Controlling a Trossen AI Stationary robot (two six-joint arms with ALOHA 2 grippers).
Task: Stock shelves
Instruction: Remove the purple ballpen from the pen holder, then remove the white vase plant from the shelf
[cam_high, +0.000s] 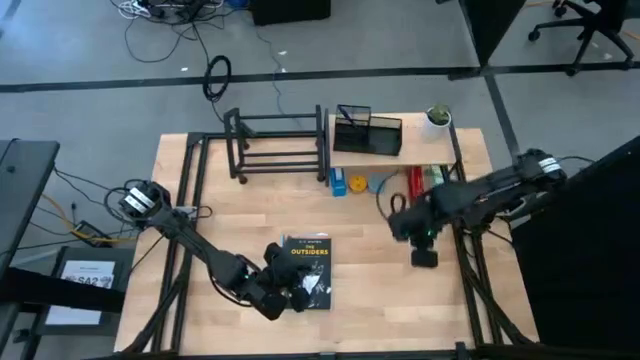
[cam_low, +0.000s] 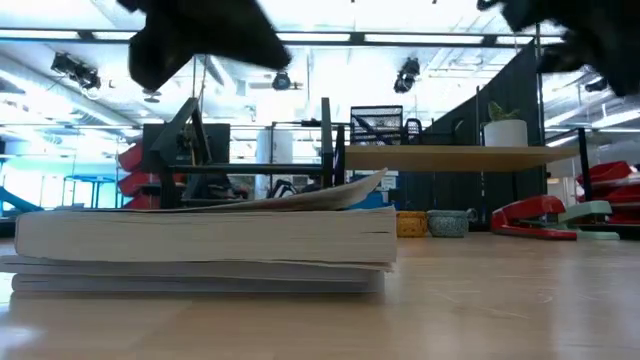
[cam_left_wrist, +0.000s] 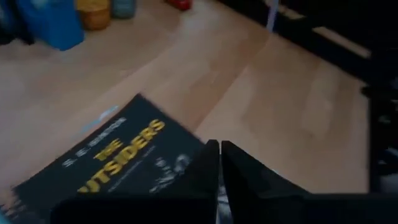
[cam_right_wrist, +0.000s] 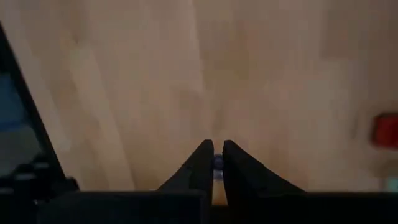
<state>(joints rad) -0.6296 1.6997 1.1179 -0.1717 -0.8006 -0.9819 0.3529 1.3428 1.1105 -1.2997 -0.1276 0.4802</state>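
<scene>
High view: we see the left gripper (cam_high: 300, 293) poised over the near end of a black book (cam_high: 306, 268) lying flat near the table's (cam_high: 200, 200) front edge, its fingers (cam_left_wrist: 208, 165) pressed together on nothing, while the right gripper (cam_high: 398, 227) hangs over bare wood toward the right edge, likewise clenched and empty. At the back edge we find the black tube rack (cam_high: 277, 145) beside the wooden plank shelf (cam_high: 395, 152), which carries a mesh organizer (cam_high: 366, 130) and a potted plant (cam_high: 437, 120). Beneath and in front of the plank lie a blue box (cam_high: 340, 182), a red stapler (cam_high: 414, 182) and small pots (cam_low: 430, 223).
</scene>
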